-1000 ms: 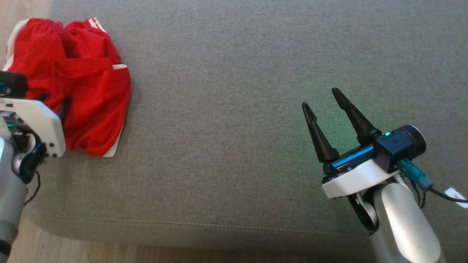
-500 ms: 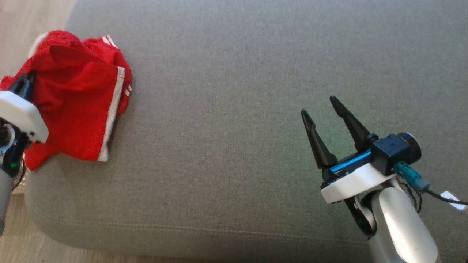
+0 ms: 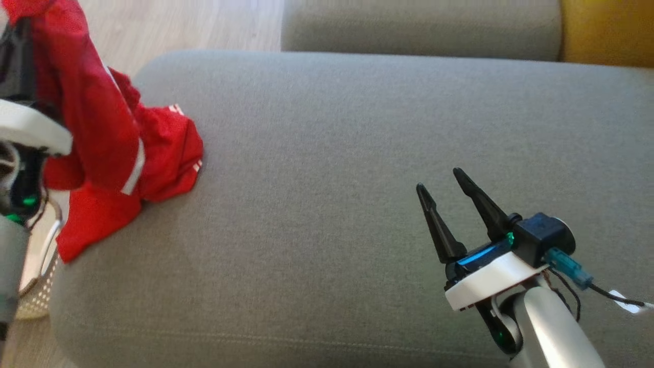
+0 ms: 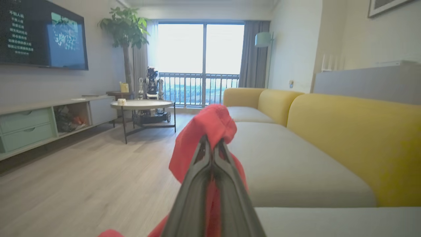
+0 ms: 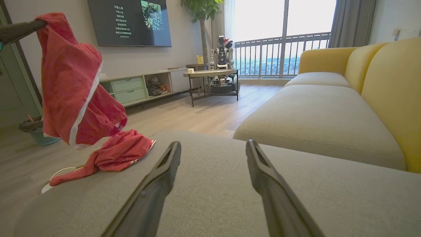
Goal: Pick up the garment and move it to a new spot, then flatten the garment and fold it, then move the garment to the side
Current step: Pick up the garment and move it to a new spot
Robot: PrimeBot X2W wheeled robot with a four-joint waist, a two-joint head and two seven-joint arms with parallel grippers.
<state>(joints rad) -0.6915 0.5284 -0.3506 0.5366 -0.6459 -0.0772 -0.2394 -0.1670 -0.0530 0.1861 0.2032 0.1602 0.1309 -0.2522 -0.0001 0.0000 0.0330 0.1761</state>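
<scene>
Garment, red with white stripes, trails onto the grey cushion at the left of the head view. Its top is held high at upper left, its long axis runs downward, and its tail lies on the cushion's left end. Left claw is clenched on the top fold. Right claw, released, sits lower right, well apart, so the carry probably falls to the left arm.

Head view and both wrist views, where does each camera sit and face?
Head view: on the head, looking down at the grey seat; open right tool lower right.
Left wrist view: on the left wrist, facing the window along the shut left tool pinching the garment.
Right wrist view: on the right wrist, low over the seat, facing that window, right tool open.
Shared: both wrist views show the television and garment.
</scene>
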